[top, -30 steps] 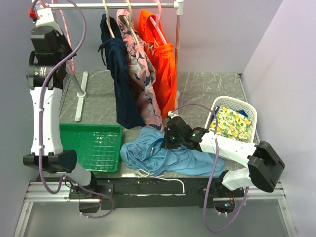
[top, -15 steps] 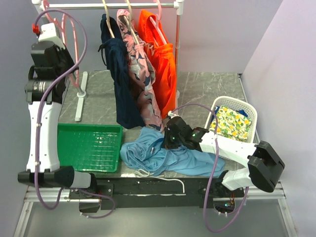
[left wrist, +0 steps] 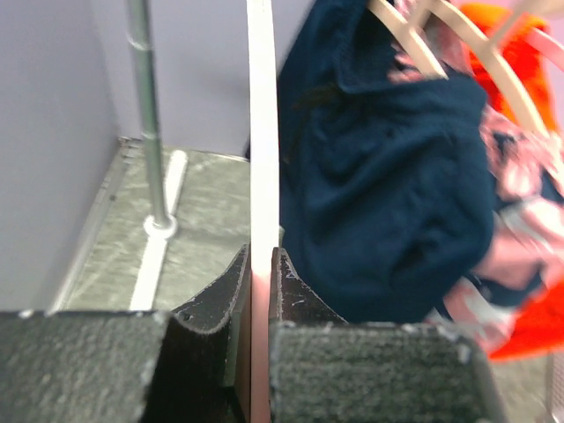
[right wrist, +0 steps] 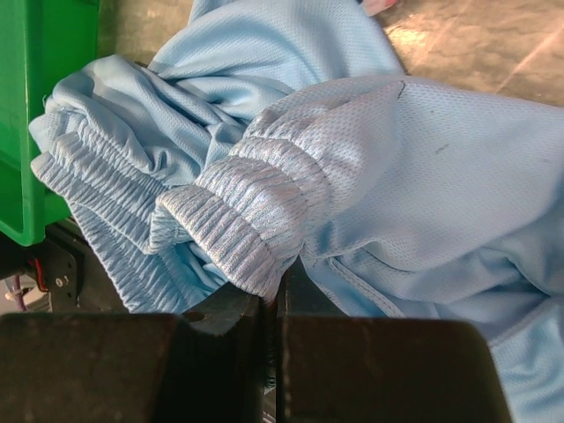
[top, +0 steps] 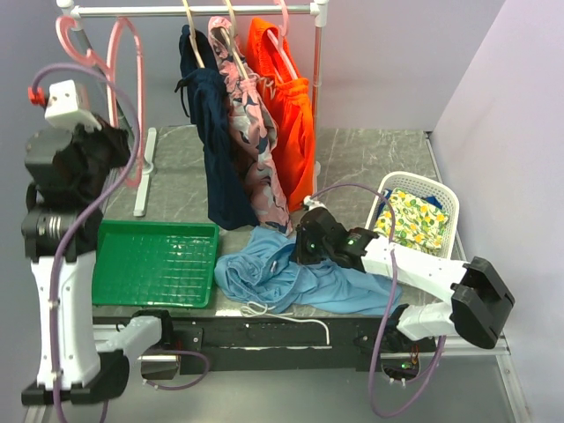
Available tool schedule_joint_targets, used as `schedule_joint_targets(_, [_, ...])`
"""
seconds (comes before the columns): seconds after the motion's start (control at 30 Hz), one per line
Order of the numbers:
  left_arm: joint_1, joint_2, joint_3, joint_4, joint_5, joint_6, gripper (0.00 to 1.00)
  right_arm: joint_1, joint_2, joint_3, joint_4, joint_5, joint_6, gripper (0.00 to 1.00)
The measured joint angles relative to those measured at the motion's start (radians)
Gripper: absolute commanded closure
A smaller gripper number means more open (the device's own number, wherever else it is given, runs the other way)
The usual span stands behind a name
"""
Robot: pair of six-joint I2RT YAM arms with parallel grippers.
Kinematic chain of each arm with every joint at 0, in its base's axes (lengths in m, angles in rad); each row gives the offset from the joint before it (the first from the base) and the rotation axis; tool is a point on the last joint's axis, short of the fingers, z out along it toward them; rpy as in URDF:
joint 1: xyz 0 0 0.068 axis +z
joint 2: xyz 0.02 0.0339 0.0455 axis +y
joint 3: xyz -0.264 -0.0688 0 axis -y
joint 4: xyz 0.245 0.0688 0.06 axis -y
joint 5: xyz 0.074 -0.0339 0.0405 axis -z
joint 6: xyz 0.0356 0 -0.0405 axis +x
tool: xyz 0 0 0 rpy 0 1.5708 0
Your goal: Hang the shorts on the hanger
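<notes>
the left gripper is clenched on the hanger; in the left wrist view the thin pale bar runs straight up from between the two dark fingers, which press it from both sides. from above, the hanger stands upright at the far left of the table, raised high beside the left arm, with its curved hook close under the end of the rail; whether the hook touches the rail is hard to tell from this angle. the right gripper is closed tight on the shorts, pinching a fold of the ribbed waistband. the light blue shorts lie crumpled on the near edge of the table, between the green tray and the white basket, well apart from the hanger. a navy garment, a patterned pink one and orange shorts hang side by side from the rail.
</notes>
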Motion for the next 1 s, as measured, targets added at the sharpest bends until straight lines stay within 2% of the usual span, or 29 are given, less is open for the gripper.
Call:
schedule_joint_targets(0.27, [0.0, -0.274, -0.228, -0.042, 0.047, -0.051, 0.99, 0.0, -0.074, 0.0, -0.039, 0.048, 0.001, 1.0])
schedule_joint_targets(0.47, [0.0, -0.465, -0.248, -0.092, 0.061, -0.079, 0.99, 0.009, -0.109, -0.01, -0.058, 0.074, 0.008, 1.0])
schedule_joint_targets(0.6, [-0.021, -0.564, -0.251, -0.088, 0.191, -0.101, 0.99, 0.009, -0.15, -0.029, -0.082, 0.099, 0.015, 1.0])
schedule_joint_targets(0.7, [-0.078, -0.591, -0.31, -0.023, 0.34, -0.123, 0.99, 0.011, -0.183, -0.039, -0.108, 0.123, 0.023, 1.0])
schedule_joint_targets(0.8, [-0.147, -0.568, -0.392, -0.025, 0.439, -0.125, 0.99, 0.011, -0.227, -0.055, -0.124, 0.155, 0.034, 1.0])
schedule_joint_targets(1.0, [-0.423, -0.416, -0.41, -0.084, 0.463, -0.085, 0.99, 0.011, -0.286, -0.09, -0.162, 0.216, 0.063, 1.0])
